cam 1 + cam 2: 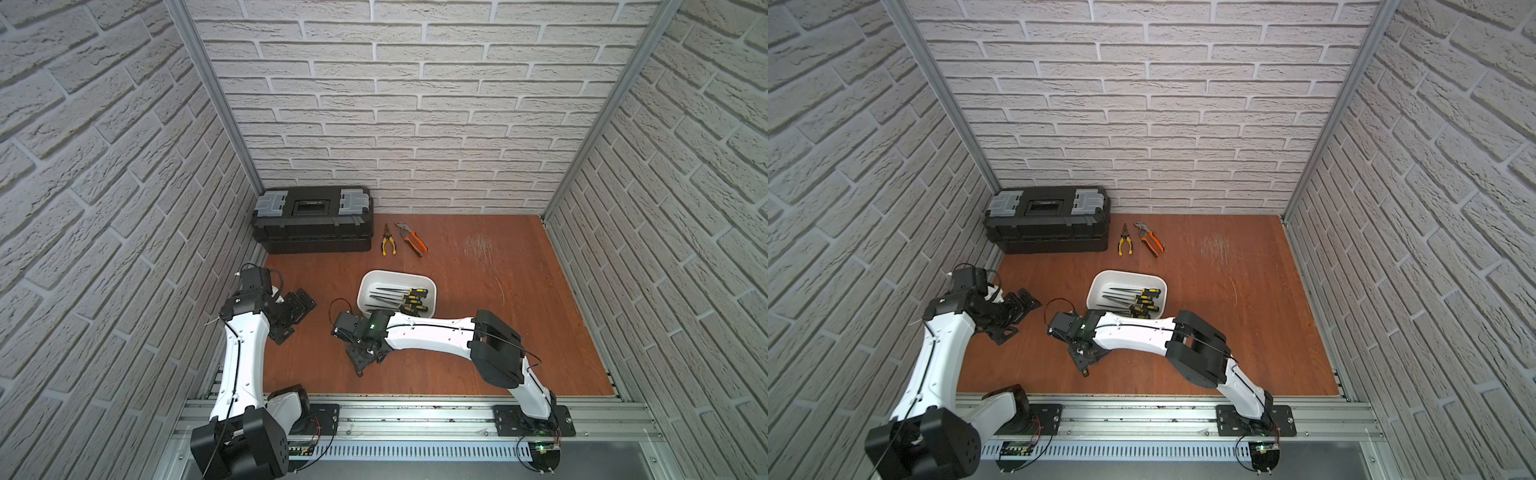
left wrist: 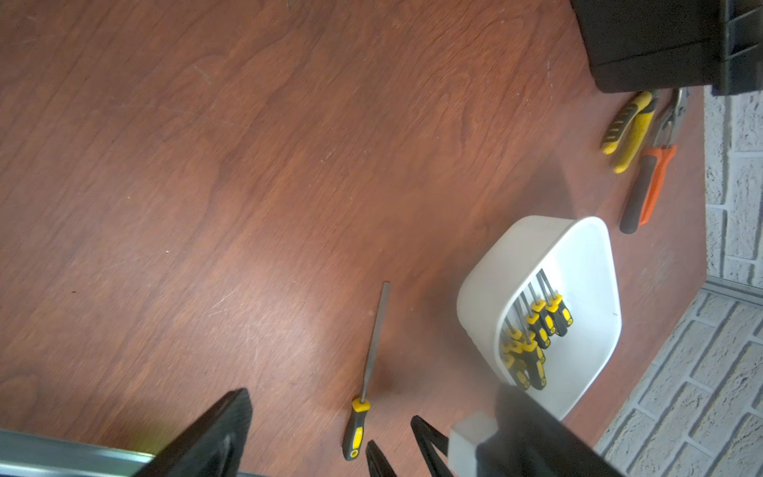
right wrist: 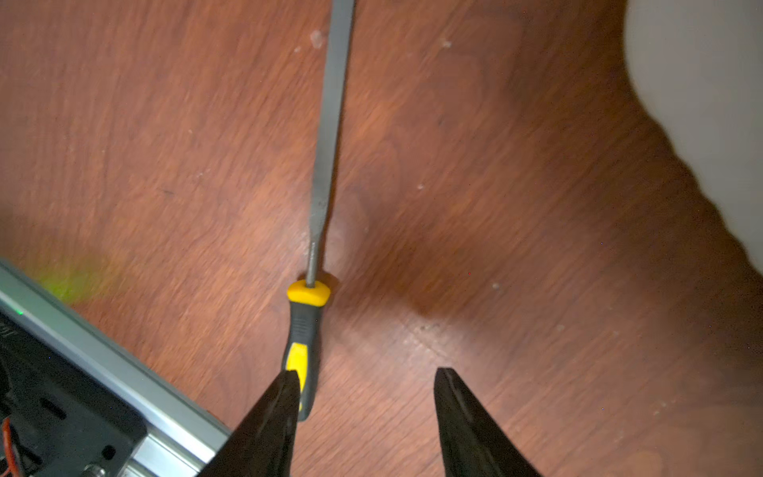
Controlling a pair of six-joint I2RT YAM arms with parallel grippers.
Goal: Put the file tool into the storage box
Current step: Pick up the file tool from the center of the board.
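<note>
On the reddish-brown wooden worktop [image 1: 478,324], just outside the white shallow rectangular plastic storage box [image 1: 386,279], lies the grey flat steel file tool with a yellow-and-black handle [image 3: 328,124]. Right arm's fingers [image 3: 272,421] stand released, grasping nothing, with the handle's end at one fingertip rather than centred in the gap. Left arm's fingers [image 1: 303,300] are spread and empty, well apart from the file.

Worktop [image 3: 516,214]: reddish wood grain, satin sheen, fine pale scratches.
File tool [image 3: 328,124]: blade dull grey metal, matt; handle black and yellow, looks like moulded plastic or rubber.
Storage box [image 2: 483,289]: smooth white plastic, slight gloss.
Toolbox [image 1: 311,235]: black plastic, matt, ribbed.
Walls [image 1: 415,104]: rough, brick-textured, whitish.
</note>
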